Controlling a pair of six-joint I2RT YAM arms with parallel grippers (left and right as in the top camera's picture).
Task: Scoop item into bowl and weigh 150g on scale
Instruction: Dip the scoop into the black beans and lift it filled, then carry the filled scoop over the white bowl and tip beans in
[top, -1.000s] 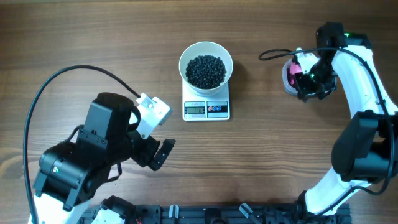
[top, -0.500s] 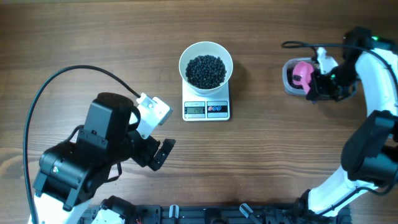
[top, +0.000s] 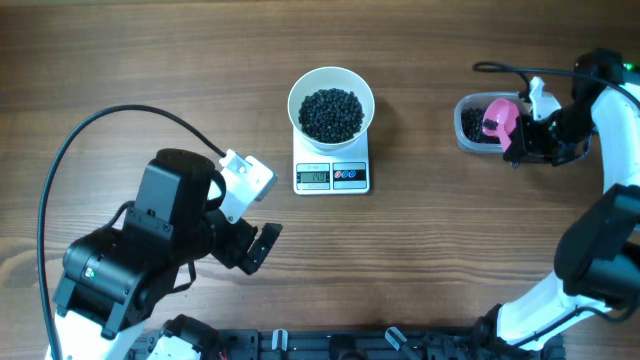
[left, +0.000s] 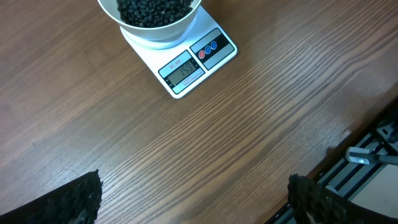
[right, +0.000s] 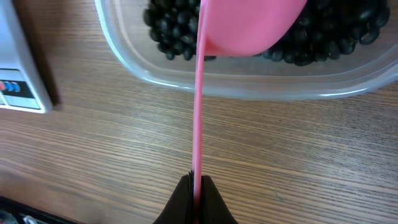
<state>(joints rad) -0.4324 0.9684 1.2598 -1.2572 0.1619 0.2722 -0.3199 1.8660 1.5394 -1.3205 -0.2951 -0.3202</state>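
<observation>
A white bowl (top: 331, 108) heaped with the item, small black beads (top: 331, 114), stands on the white scale (top: 332, 175) at the table's middle back. The left wrist view shows the same bowl (left: 155, 30) and scale (left: 198, 62). My left gripper (top: 262, 245) hangs open over bare wood in front of the scale, nothing between its fingers (left: 78, 202). My right gripper (top: 522, 140) is shut on the thin handle (right: 199, 124) of a pink scoop (top: 497, 118). The scoop's cup (right: 249, 25) sits over the clear tub (top: 470, 128), which holds more beads (right: 323, 43).
A black cable (top: 100, 125) loops across the left of the table from my left arm. Another cable (top: 505, 68) runs behind the tub. A black rail (top: 350, 345) lines the front edge, seen too at the right of the left wrist view.
My right gripper has moved to the right with the pink scoop, uncovering the tub and its beads. The left arm, bowl and scale have not moved.
</observation>
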